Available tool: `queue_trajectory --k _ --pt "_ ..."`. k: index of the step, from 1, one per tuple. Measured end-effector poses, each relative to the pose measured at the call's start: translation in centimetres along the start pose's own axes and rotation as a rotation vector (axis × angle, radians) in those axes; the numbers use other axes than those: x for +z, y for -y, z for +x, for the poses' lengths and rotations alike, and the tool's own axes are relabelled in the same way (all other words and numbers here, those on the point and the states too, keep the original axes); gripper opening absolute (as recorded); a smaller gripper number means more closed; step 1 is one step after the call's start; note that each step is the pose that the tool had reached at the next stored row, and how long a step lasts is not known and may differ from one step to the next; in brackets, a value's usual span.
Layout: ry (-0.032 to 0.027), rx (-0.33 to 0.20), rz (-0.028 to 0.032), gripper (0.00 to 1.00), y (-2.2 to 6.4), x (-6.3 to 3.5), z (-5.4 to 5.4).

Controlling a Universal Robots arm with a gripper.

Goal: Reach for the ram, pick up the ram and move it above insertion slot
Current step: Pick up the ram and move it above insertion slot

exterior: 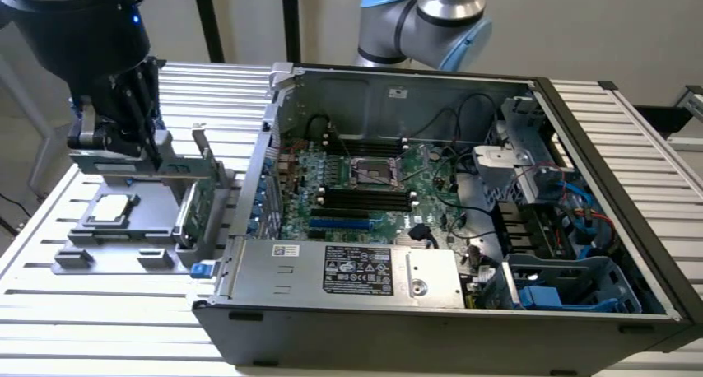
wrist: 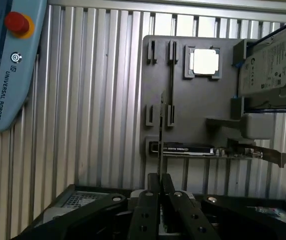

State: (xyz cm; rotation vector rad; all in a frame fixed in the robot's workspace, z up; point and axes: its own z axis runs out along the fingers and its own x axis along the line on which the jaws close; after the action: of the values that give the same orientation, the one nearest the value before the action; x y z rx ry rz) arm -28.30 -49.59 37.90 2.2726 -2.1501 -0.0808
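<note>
A: Fingers (wrist: 159,182) sit nearest your lens, nearly shut, pinching the ram (wrist: 161,135) by its thin edge.

B: Why edge-on?

A: You likely grip it that way so its long axis runs straight out from the fingers, ready for a slot.

B: Where is it?

A: Over the grey tray (wrist: 193,120) on the counter (wrist: 98,100), beside the open case (exterior: 462,196).

Parts tray (exterior: 121,258) sits at 9 o'clock of open PC case (exterior: 615,229) in exterior view; processor (exterior: 114,208) on tray, card (exterior: 196,208) at tray's 3 o'clock edge.
</note>
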Motion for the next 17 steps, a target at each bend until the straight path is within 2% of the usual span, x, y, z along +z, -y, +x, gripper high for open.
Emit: queue_trajectory --k 1,5,7,8,9,13,17 --pt "0.0055 0.0 0.0 0.14 0.44 -0.12 0.0" --pt "0.0395 -0.002 0.0019 0.14 2.27 -0.38 0.1" --pt "0.0545 -0.002 0.0027 0.14 3.16 -0.5 0.2" --pt "0.068 -0.003 0.0034 0.14 4.05 -0.61 0.2" --pt "0.075 -0.004 0.0039 0.14 4.53 -0.66 0.2" --pt "0.0961 -0.004 0.0049 0.14 6.32 -0.86 0.3" --pt "0.1103 -0.005 0.0058 0.14 8.15 -1.0 0.4"
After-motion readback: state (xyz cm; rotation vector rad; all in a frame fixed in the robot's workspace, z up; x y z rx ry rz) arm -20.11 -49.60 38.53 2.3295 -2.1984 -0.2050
